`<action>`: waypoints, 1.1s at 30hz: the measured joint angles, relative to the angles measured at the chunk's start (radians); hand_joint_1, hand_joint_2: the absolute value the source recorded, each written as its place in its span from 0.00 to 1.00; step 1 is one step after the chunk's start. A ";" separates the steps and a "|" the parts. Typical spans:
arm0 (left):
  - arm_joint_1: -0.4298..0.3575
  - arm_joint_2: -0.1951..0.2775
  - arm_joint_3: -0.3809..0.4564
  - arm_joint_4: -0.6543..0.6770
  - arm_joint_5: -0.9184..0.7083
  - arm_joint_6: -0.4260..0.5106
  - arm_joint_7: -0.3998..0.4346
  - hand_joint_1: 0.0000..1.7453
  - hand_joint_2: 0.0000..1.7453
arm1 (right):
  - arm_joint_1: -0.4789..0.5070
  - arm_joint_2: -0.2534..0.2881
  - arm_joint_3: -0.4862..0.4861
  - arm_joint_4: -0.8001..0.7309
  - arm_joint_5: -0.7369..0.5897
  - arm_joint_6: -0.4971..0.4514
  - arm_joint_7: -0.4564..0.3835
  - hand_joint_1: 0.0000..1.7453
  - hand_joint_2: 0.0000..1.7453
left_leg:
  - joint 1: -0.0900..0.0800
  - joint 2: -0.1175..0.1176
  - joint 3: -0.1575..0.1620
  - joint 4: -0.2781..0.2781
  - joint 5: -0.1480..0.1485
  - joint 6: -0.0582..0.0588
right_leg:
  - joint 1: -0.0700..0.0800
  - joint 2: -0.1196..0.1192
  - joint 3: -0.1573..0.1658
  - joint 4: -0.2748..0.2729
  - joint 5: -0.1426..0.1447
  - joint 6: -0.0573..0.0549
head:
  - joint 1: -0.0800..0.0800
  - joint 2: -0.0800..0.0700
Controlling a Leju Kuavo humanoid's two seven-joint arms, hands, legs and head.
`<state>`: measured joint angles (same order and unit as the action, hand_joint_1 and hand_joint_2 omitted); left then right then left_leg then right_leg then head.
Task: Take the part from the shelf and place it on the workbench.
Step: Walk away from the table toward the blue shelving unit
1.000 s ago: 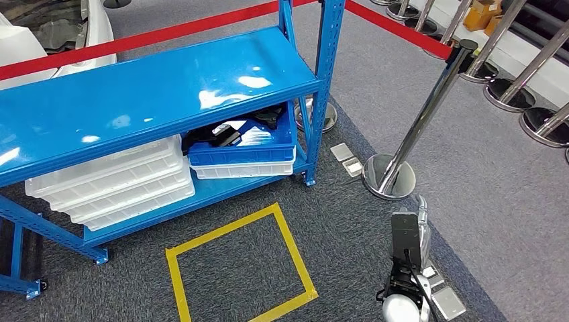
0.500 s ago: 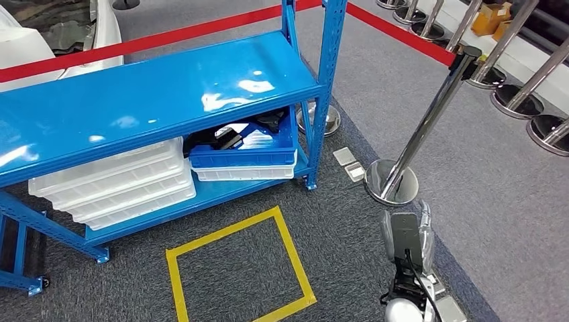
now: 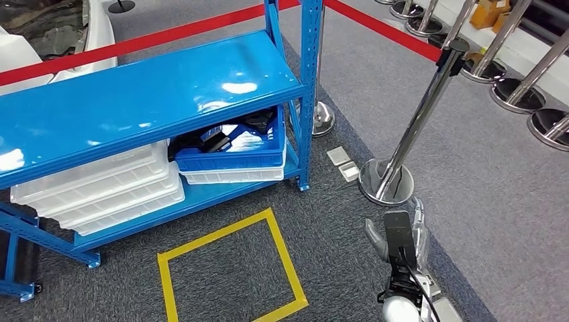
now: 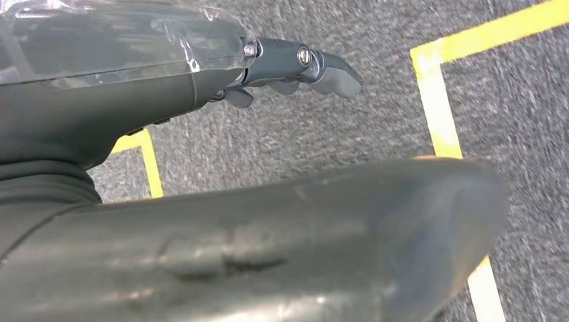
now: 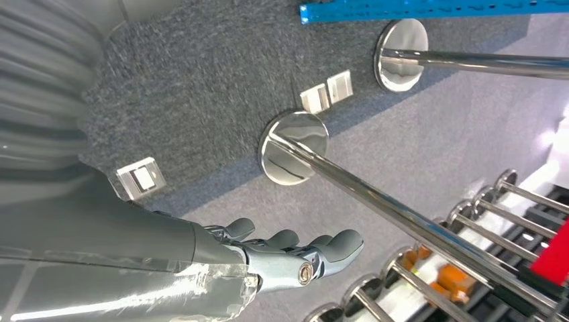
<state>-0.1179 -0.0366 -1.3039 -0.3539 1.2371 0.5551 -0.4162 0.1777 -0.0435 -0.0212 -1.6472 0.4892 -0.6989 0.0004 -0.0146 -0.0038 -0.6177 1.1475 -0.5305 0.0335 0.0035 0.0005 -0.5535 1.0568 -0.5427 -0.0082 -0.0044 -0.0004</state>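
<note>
Task is barely starting: the part [image 3: 225,136], dark bits, is lying in the blue bin [image 3: 235,155] on the shelf [image 3: 134,94]'s lower level, at 11 o'clock from the yellow floor square [image 3: 228,268]. Nothing grabbed yet; no workbench visible. Right hand [image 3: 402,235] is hanging at 5 o'clock, fingers apart, holding nothing. Left hand [image 4: 295,64] is hanging over the carpet, fingers loosely extended, empty. Vs earlier: whole view is sliding left, so the cam is moving, not the items.
</note>
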 joint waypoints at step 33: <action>-0.003 -0.005 0.000 0.003 -0.003 -0.001 0.000 0.00 0.00 | 0.003 -0.017 0.014 0.000 -0.019 0.000 0.009 0.00 1.00 | 0.019 0.005 0.051 -0.108 0.016 -0.049 | -0.027 -0.014 -0.008 -0.014 0.018 0.023 | -0.004 0.000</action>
<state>-0.1204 -0.0420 -1.3039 -0.3510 1.2342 0.5542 -0.4165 0.1809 -0.0601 -0.0076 -1.6476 0.4704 -0.6989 0.0094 0.0043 0.0015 -0.5671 1.0396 -0.5140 -0.0159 -0.0232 -0.0137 -0.5610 1.0424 -0.5249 0.0144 -0.0080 -0.0004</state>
